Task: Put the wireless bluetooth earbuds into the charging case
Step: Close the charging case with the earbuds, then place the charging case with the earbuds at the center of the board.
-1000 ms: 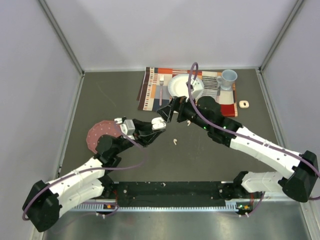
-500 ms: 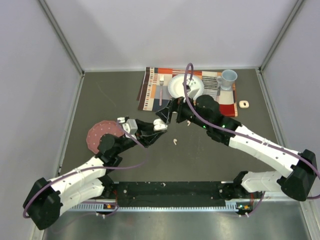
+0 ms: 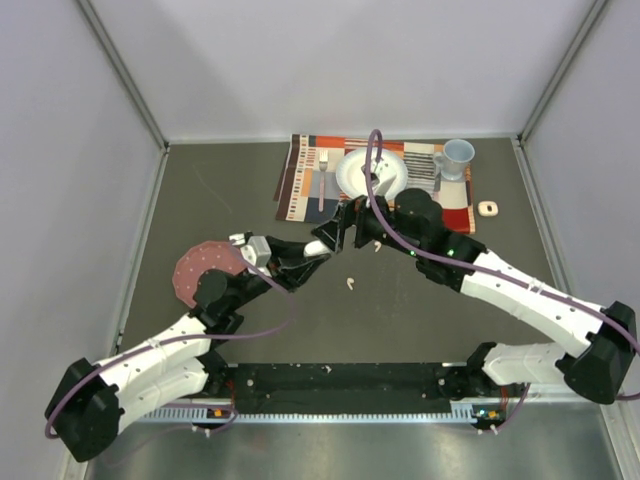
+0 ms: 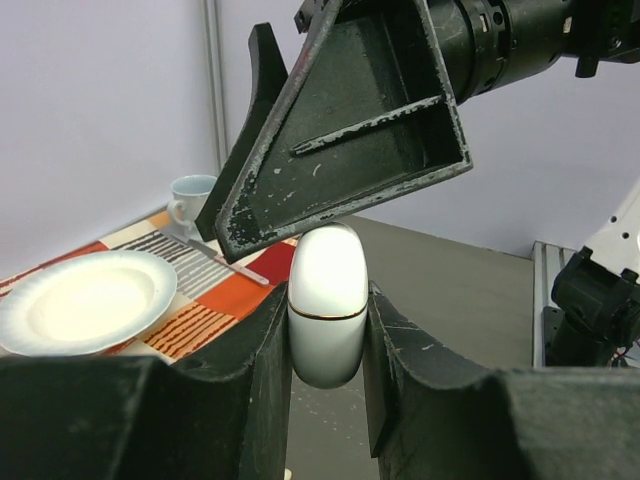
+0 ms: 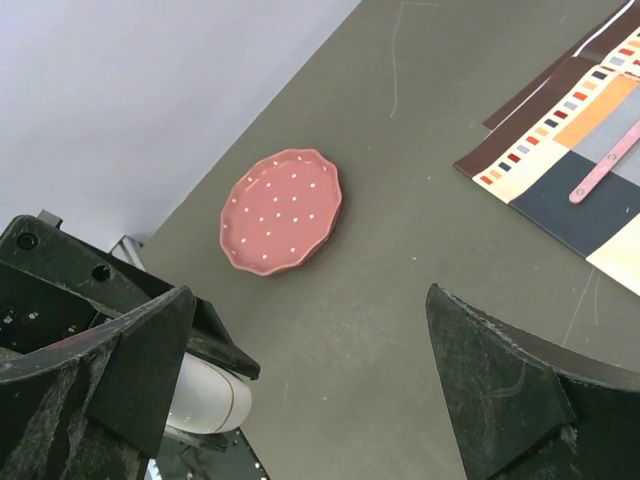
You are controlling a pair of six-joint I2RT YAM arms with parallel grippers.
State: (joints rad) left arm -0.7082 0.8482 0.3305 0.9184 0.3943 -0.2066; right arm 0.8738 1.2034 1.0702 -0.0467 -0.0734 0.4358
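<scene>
My left gripper (image 4: 326, 312) is shut on the charging case (image 4: 327, 300), a closed white oval shell with a thin gold seam, held off the table mid-scene (image 3: 318, 247). My right gripper (image 5: 312, 385) is open wide right beside it. One of its fingers (image 4: 350, 130) hangs just over the case's top, and the case (image 5: 205, 395) shows at its left finger. Two tiny white earbuds lie on the dark table: one (image 3: 348, 283) below the grippers, one (image 3: 377, 246) under the right arm.
A striped placemat (image 3: 300, 180) at the back carries a white plate (image 3: 352, 172), a fork (image 3: 322, 180) and a pale blue mug (image 3: 457, 157). A red dotted plate (image 3: 197, 268) lies beside the left arm. A small beige item (image 3: 487, 208) sits far right.
The right gripper has edged closer to the case and its wrist has turned a little. The left gripper still holds the case in nearly the same spot.
</scene>
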